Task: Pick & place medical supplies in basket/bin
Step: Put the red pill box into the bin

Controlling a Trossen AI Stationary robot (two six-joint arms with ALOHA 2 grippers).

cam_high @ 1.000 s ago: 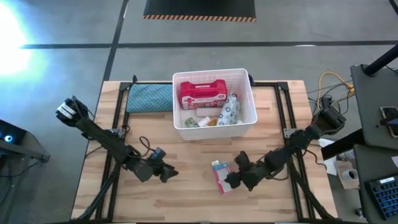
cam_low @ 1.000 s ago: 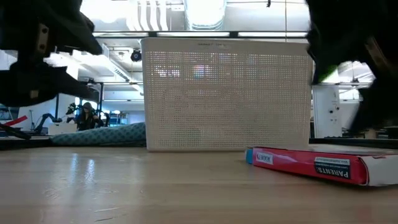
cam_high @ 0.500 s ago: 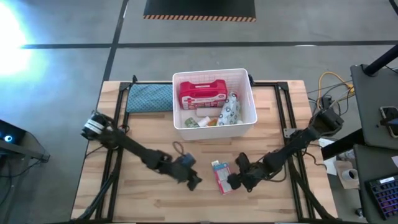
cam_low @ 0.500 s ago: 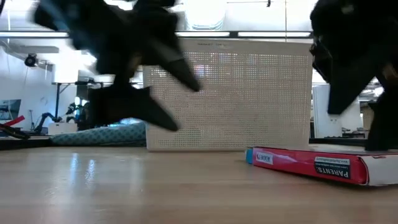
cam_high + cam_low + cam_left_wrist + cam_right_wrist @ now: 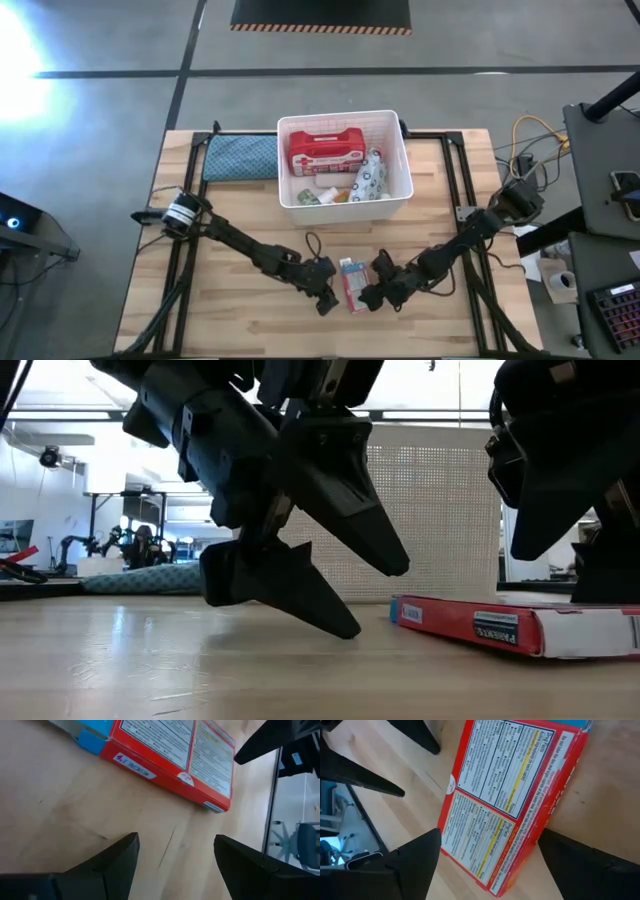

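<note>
We can read very little here. On the long side of the red box (image 5: 515, 630) lying on the tabletop (image 5: 150, 680), white letters seem to spell "PARENTS". The big face of the same box carries blocks of tiny black print with yellow bars, but the words are too small for us to read. The red case (image 5: 324, 152) in the white bin (image 5: 400, 195) shows a white cross sign on its lid. We find no other words or numbers.
</note>
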